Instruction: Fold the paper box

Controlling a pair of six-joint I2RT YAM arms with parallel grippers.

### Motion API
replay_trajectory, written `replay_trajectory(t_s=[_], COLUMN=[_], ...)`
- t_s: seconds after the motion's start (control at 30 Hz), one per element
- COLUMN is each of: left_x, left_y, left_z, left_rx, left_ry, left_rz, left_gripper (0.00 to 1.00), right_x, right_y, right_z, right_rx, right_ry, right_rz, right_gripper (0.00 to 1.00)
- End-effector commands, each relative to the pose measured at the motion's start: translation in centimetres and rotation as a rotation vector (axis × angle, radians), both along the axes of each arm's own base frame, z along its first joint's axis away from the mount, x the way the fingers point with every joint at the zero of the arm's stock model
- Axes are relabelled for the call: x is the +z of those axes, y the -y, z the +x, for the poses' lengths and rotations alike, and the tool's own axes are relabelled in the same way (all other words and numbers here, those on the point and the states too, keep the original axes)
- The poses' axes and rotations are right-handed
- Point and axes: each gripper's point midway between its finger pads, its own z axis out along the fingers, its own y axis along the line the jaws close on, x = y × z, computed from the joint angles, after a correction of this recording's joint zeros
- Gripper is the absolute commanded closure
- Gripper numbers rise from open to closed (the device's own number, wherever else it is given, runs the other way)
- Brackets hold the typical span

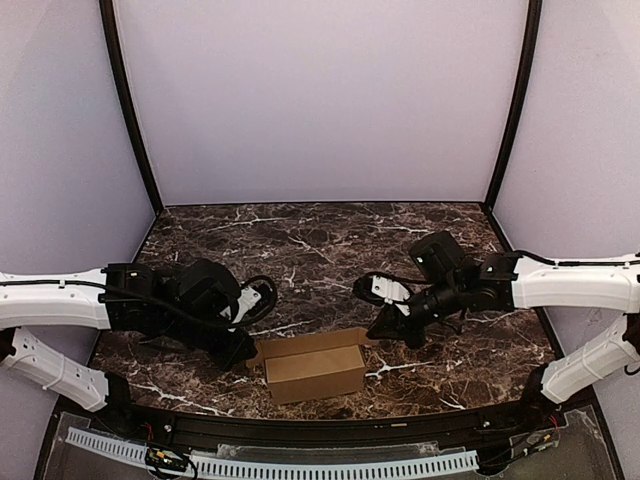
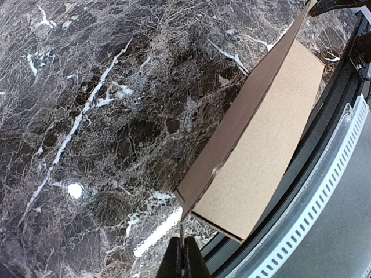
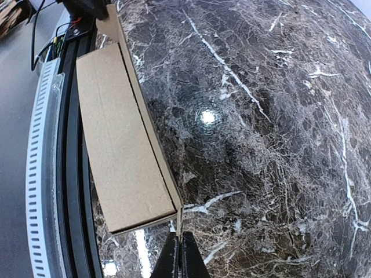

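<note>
The paper box (image 1: 315,368) is a small tan oblong carton lying on the dark marble table (image 1: 300,240) near its front edge, between both arms. My left gripper (image 1: 248,352) is at the carton's left end. In the left wrist view its jaws (image 2: 184,246) are shut on a thin flap sticking out from the box (image 2: 261,145) corner. My right gripper (image 1: 378,330) is at the right end. In the right wrist view it (image 3: 181,240) is shut on the thin end flap of the box (image 3: 119,139).
A black rail (image 1: 330,432) and a white perforated strip (image 1: 300,466) run along the table's front edge, just in front of the carton. Pale walls with black corner posts (image 1: 130,110) enclose the back and sides.
</note>
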Motion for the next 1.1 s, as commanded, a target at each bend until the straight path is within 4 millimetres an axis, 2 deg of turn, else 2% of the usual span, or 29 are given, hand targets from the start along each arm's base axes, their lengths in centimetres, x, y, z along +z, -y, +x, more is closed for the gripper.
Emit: replay_trajectory(t_s=[0.0,0.2,0.33,0.43,0.5,0.67,0.9,1.07], left_x=[0.6,1.3,1.9,2.2,2.1,2.5,2.7,2.8], left_y=[0.6,1.0,0.3,0.6,0.7,1.3,1.9,1.9], left_z=[0.3,1.1,2.4,2.8,3.2,3.9,4.4,4.7], left_rx=[0.059,0.131,0.227,0.276,0.327,0.388,0.461,0.507], left_ry=[-0.025,-0.036,0.001,-0.007,-0.013,-0.008,-0.017,-0.017], left_rz=[-0.008,-0.001,0.037,0.027,0.014,-0.031,-0.095,-0.127], left_gripper=[0.99,0.99,0.99,0.99,0.99,0.99,0.99,0.99], right_x=[1.7,2.0,3.2,4.2,4.2,3.5,4.9,5.2], right_y=[-0.8,-1.6,-2.7,-3.4,-3.8,-3.8,-5.0,-6.1], right_z=[0.5,0.1,-0.3,-0.3,-0.4,0.3,0.7,1.1], right_rx=[-0.057,-0.148,-0.239,-0.331,-0.382,-0.559,-0.709,-0.783], right_ry=[0.029,0.066,0.101,0.130,0.158,0.243,0.273,0.247], right_rz=[0.033,0.023,0.034,0.045,0.032,0.005,0.075,0.102], right_gripper=[1.00,1.00,1.00,1.00,1.00,1.00,1.00,1.00])
